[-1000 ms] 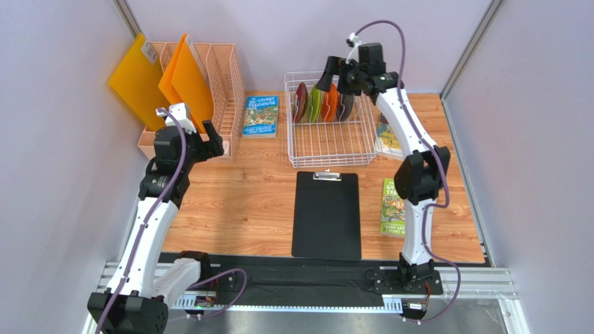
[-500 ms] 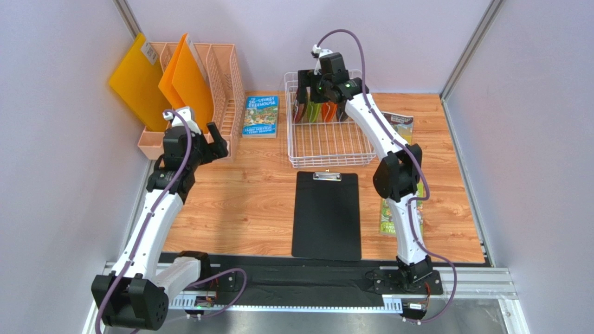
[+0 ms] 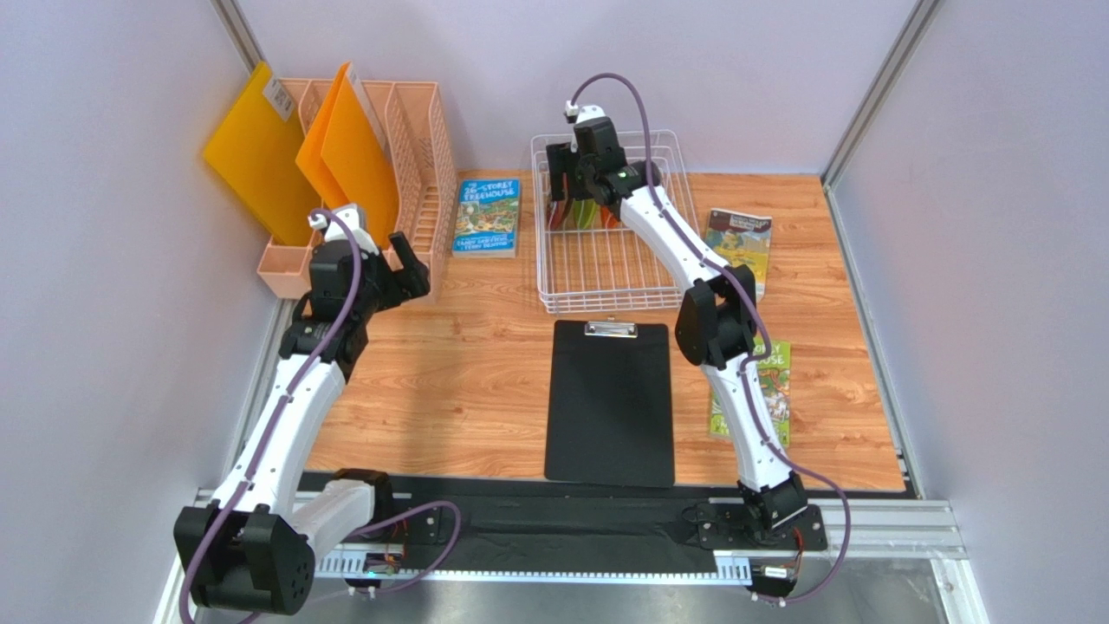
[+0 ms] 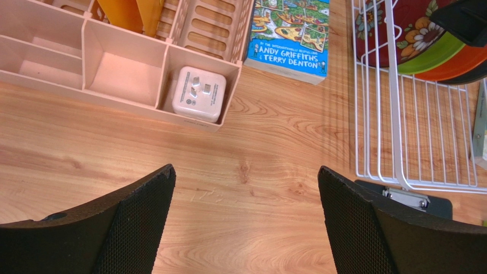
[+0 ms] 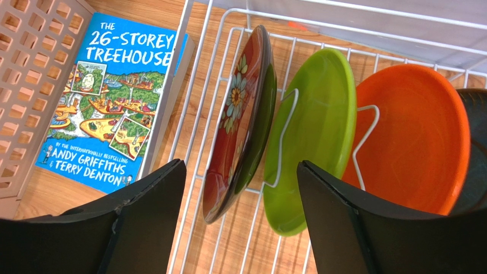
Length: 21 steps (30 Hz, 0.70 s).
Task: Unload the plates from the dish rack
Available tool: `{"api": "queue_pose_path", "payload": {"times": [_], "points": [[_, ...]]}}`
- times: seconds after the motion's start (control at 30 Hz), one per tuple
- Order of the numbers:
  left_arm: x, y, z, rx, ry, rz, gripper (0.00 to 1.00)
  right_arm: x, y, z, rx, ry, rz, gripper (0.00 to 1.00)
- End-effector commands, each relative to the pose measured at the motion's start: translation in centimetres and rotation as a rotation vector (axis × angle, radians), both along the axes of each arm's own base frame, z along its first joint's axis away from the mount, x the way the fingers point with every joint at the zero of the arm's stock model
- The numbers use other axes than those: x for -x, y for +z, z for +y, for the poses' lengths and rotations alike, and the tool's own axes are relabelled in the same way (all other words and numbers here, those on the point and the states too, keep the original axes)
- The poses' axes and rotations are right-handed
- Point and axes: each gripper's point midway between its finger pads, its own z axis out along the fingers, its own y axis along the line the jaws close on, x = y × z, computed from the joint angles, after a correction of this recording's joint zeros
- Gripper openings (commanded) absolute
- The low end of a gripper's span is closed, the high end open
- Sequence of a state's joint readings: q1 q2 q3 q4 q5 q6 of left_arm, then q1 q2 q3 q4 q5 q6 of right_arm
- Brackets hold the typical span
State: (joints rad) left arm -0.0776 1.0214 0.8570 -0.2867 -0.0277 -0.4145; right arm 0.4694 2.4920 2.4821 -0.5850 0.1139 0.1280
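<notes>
The white wire dish rack (image 3: 612, 267) stands at the back of the table. Plates stand on edge in it in a row: dark red floral (image 5: 240, 125), lime green (image 5: 311, 131), orange (image 5: 414, 148), and a dark grey-teal rim (image 5: 475, 142) at the view's right edge. My right gripper (image 5: 240, 165) is open above the row's left end, with its jaws on either side of the red plate's rim and touching nothing; it also shows in the top view (image 3: 579, 182). My left gripper (image 4: 246, 169) is open and empty over bare wood, left of the rack (image 4: 394, 114).
A peach mesh file holder (image 3: 391, 156) with orange folders (image 3: 345, 150) stands back left, with a white cube (image 4: 199, 94) in its front pocket. A blue book (image 3: 487, 215) lies beside the rack. A black clipboard (image 3: 609, 401) lies in front of it, and books (image 3: 738, 241) lie to the right.
My right gripper has swung left along the row of plates, from its right end to over the red plate. My left arm has shifted slightly.
</notes>
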Motion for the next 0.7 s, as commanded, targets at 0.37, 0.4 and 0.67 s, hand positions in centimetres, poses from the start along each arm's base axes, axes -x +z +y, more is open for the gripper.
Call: {"api": "queue_pose_path", "payload": {"times": [0.37,0.4,0.67], "points": [[-0.6,0.2,0.8,-0.015,0.039,-0.037,0.99,-3.2,-0.2,0.7,0.010,0.006,-0.122,0.46],[-0.6,0.1,0.9,-0.018,0.043,-0.035,0.99,-3.2,-0.3,0.8,0.012,0.005,-0.121,0.46],[-0.5,0.2,1.2,-0.026,0.060,-0.040,0.99,-2.8,0.8,1.4,0.081,-0.001,-0.177,0.04]]}}
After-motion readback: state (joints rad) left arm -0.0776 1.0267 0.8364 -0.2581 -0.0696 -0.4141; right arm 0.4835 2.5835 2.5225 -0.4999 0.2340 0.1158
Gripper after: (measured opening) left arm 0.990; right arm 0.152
